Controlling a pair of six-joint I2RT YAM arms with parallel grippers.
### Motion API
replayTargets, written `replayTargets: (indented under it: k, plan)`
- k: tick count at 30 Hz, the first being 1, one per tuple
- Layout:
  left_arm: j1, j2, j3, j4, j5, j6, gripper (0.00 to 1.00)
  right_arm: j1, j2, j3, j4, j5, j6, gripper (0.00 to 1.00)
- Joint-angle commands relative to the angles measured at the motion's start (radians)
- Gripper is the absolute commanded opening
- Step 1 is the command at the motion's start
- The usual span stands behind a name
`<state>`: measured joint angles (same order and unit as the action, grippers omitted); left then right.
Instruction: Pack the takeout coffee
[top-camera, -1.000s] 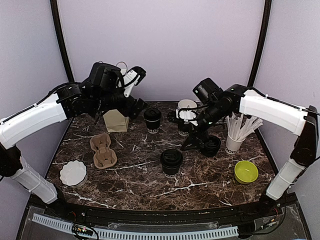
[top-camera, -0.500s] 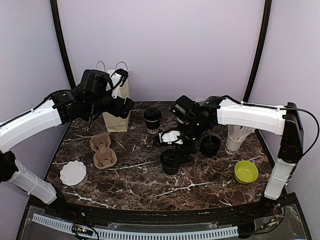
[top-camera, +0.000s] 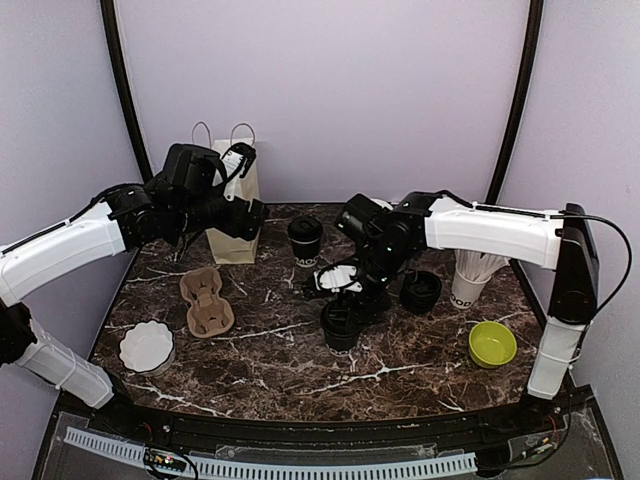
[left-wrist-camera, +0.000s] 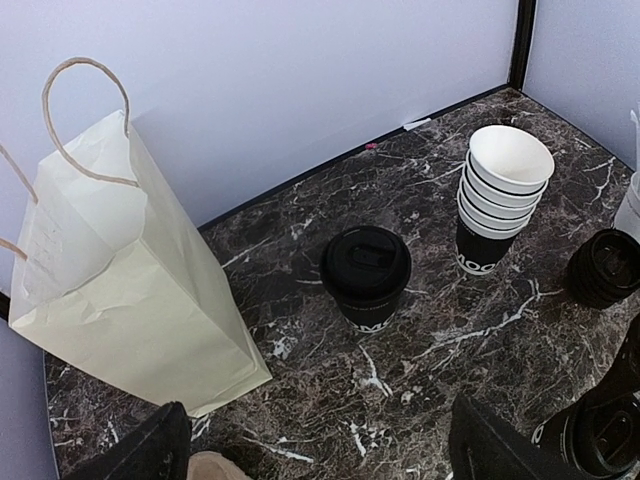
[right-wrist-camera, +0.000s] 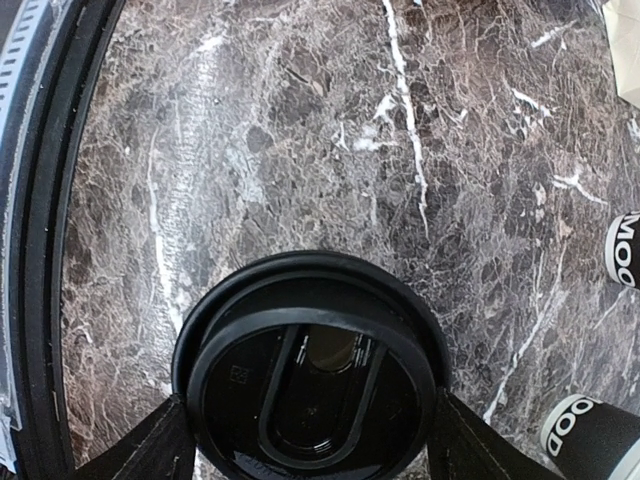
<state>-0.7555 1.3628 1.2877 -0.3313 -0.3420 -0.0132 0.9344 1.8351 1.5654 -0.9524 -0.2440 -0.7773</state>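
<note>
The table (right-wrist-camera: 300, 130) looks like dark stone, smooth and a bit shiny. The bag (left-wrist-camera: 110, 290) is pale paper, matt and creased. The cup lid (right-wrist-camera: 310, 390) is black plastic, smooth with a soft shine. The cup tray (top-camera: 206, 300) is rough brown cardboard.

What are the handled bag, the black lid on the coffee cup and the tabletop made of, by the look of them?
Bag: paper, matte cream, sharply creased, with twisted cord handles. Cup lid: probably plastic, black, slight sheen, moulded ridges. Table top: looks like smooth dark marble with white veins, though it could be a printed laminate.
</note>
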Motion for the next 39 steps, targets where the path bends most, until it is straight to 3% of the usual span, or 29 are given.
replayTargets:
  k: [1, 4, 11, 21, 28, 33, 39]
  plan:
    - [0.005, -0.033, -0.013, 0.009, 0.013, -0.022, 0.92, 0.009, 0.026, 0.045, -0.042, -0.012, 0.003, 0.73]
    - [0.004, -0.04, -0.021, 0.009, 0.011, -0.026, 0.92, 0.009, 0.038, 0.071, -0.042, -0.004, 0.032, 0.64]
    - [0.006, -0.064, -0.035, 0.005, 0.019, -0.021, 0.92, -0.056, 0.097, 0.196, -0.029, 0.052, 0.093, 0.59]
    - [0.007, -0.136, -0.041, -0.037, -0.032, -0.003, 0.92, -0.2, 0.279, 0.501, -0.064, 0.065, 0.209, 0.6]
    - [0.007, -0.154, -0.041, -0.04, -0.038, -0.005, 0.92, -0.225, 0.361, 0.573, -0.052, 0.063, 0.247, 0.62]
    - [0.007, -0.153, -0.035, -0.046, -0.04, 0.004, 0.92, -0.231, 0.391, 0.582, -0.048, 0.073, 0.257, 0.7]
    - [0.011, -0.136, 0.036, -0.089, -0.103, 0.005, 0.93, -0.233, 0.359, 0.588, -0.06, 0.045, 0.267, 0.98]
